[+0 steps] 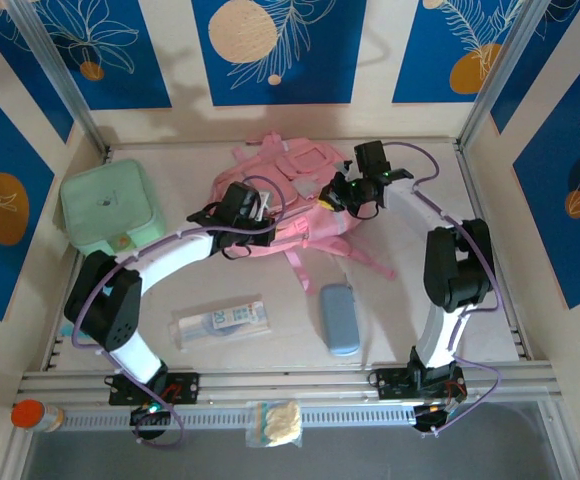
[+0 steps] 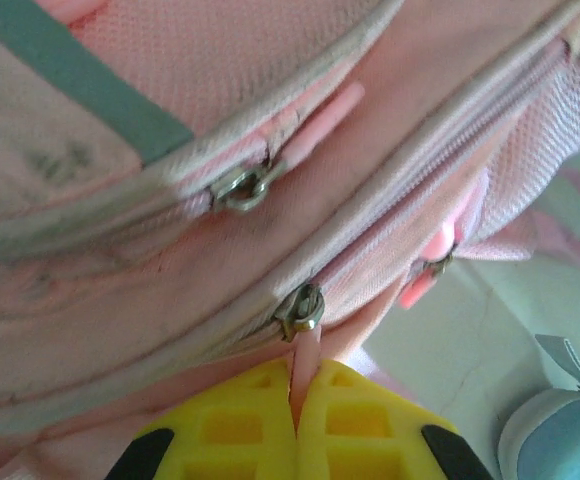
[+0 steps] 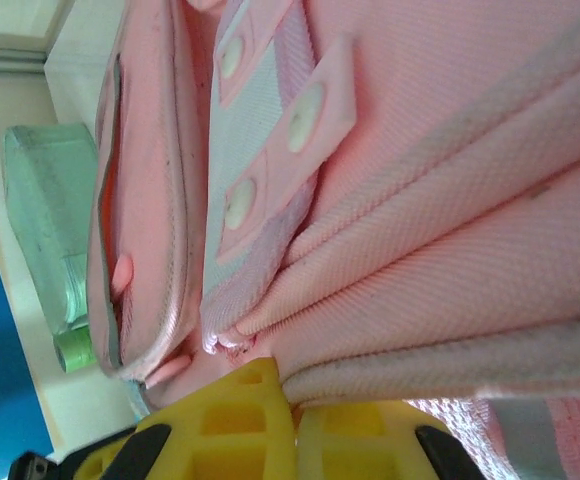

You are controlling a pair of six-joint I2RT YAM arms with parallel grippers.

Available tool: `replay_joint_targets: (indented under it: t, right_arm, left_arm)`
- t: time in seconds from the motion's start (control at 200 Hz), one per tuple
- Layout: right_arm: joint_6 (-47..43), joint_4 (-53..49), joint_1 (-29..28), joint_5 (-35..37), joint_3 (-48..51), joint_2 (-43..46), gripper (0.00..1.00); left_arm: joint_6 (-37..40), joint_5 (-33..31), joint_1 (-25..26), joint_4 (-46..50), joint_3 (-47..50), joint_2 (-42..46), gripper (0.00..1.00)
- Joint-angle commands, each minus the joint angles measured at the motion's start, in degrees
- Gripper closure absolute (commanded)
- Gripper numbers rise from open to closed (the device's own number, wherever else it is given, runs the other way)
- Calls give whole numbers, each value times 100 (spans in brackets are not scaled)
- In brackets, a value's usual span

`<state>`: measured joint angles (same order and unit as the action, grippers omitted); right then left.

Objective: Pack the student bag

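The pink student bag (image 1: 292, 185) lies at the back middle of the table, with both grippers at it. My left gripper (image 1: 258, 215) is at its near left side. In the left wrist view its yellow fingers (image 2: 370, 425) are shut on the pink pull tab (image 2: 309, 362) below a metal zip slider (image 2: 300, 310). My right gripper (image 1: 336, 196) is at the bag's right side. There its yellow fingers (image 3: 240, 420) are shut on a fold of the bag's pink fabric (image 3: 420, 290). Two more zip sliders (image 2: 240, 187) (image 2: 432, 268) show on the bag.
A mint-green lidded case (image 1: 105, 205) stands at the back left. A boxed tube (image 1: 220, 322) and a blue pencil case (image 1: 340, 318) lie on the near table. Loose pink straps (image 1: 355, 262) trail toward the front. An orange-capped bottle (image 1: 30, 415) and a snack packet (image 1: 275, 422) sit at the front rail.
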<state>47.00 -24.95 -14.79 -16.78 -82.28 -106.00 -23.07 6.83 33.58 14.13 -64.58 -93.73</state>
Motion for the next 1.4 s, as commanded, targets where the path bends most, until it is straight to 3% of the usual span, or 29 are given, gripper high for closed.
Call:
replay_joint_targets:
  t: [0.0,0.06,0.165,0.295,0.455,0.635,0.875,0.97,1.155,1.281,1.391]
  right_arm:
    - [-140,113,418,857,-532,-201,100]
    - [-93,138,274,610,-599,-290,98]
    - [202,27,0,500,-498,-222,67]
    - [789,-319,-102,381,-57,212,48]
    - [1784,255,-280,-105,1038,879,45]
    - [2589,528,-865,323,1339,1030,43]
    - [3226,1087,-1139,752,1052,218,51]
    - [2955,896,-1204,755,583,-181,63]
    - [1922,730,-1210,906,453,-82,99]
    - [991,616,-807,427,645,185,100]
    - [323,376,-219,537,945,605,100]
  left_arm:
    - [-346,-595,87,742,167,325,100]
    - [-307,-624,426,681,-52,237,100]
    - [-620,-605,665,411,-287,24,100]
    - [-821,-465,662,159,-485,-186,100]
    - [-857,-165,675,-3,-596,-358,100]
    - [-910,-97,672,-154,-475,-322,100]
    - [-927,-96,672,-193,-417,-266,100]
    - [-919,-39,671,-172,-401,-239,100]
    - [-783,-354,667,188,-353,-13,100]
    - [-832,-1102,632,754,-32,377,100]
    - [-894,-1579,410,1137,468,911,100]
